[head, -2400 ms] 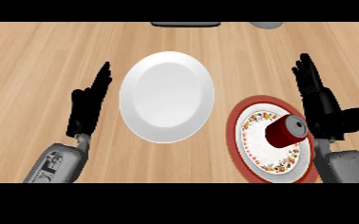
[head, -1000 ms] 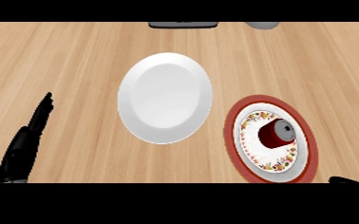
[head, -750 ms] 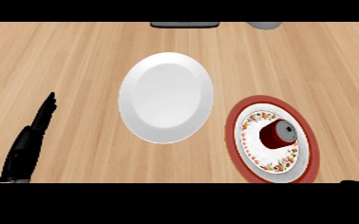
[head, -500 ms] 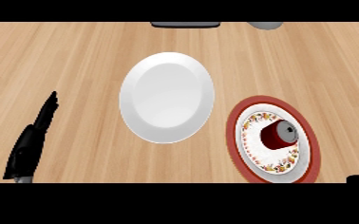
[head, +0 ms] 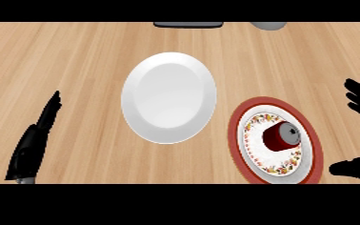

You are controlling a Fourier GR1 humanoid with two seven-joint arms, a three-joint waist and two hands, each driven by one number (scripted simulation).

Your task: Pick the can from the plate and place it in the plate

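Note:
A dark red can point(head: 281, 136) with a grey top lies tilted on a flower-patterned plate with a red rim point(head: 236, 129) at the lower right. A plain white plate point(head: 169, 97) sits bare at the counter's middle. My right hand point(head: 352, 94) shows only at the right edge, fingers above and thumb point(head: 344, 168) below, spread open just right of the red-rimmed plate and apart from the can. My left hand point(head: 34, 142) rests at the lower left, fingers straight, holding nothing.
A dark flat object point(head: 188, 24) and a grey rounded object point(head: 268, 25) sit at the counter's far edge. Bare wood lies between the left hand and the white plate.
The right hand has come back into view at the right edge beside the red-rimmed plate. The left hand stayed almost still. Can and plates have not moved.

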